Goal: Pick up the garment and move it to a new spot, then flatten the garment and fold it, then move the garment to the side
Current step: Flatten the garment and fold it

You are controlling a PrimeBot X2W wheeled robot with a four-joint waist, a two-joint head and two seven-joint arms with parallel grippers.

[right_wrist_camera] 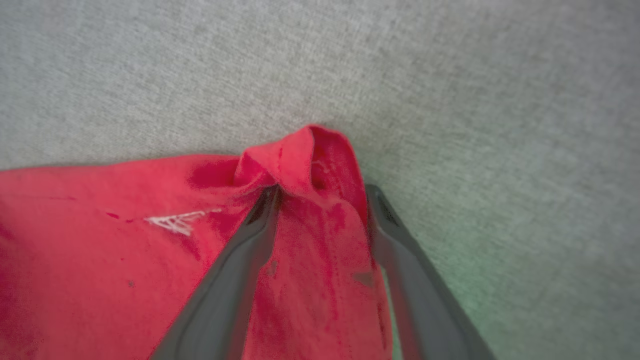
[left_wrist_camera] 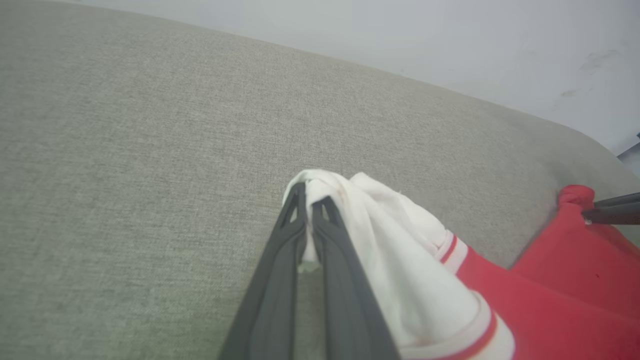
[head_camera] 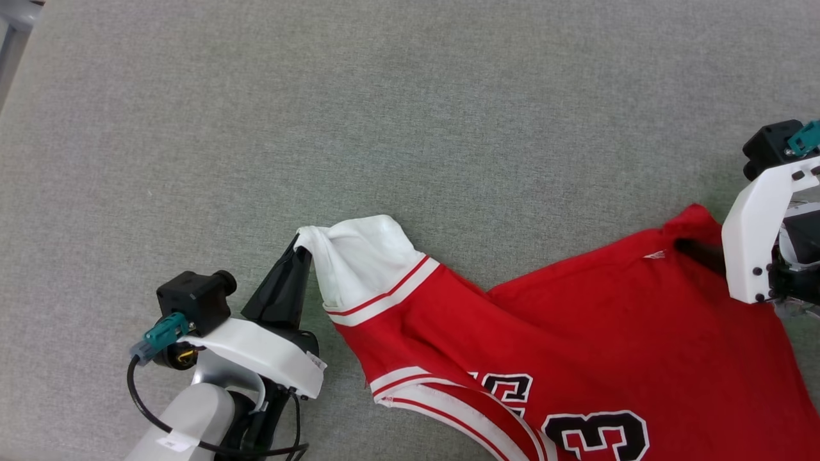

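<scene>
Pinching the garment's (head_camera: 576, 320) white sleeve (head_camera: 362, 256) at 9 o'clock, the left end effector (head_camera: 301, 248) anchors one end while the right end effector (right_wrist_camera: 322, 192), fingers spread astride a red corner at 3 o'clock, seems set to close on it on the grey fabric surface (head_camera: 410, 96).

Head overhead; wrist cams close; garment (head_camera: 576, 333) shared.

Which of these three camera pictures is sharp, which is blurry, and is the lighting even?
Head view: sharp, evenly lit, faint shadows beside the garment. Left wrist view: left end effector blurs toward the bottom edge; wide-angle bows the far edge of the grey surface. Right wrist view: soft throughout, garment smeared, greenish tint at lower right.
</scene>
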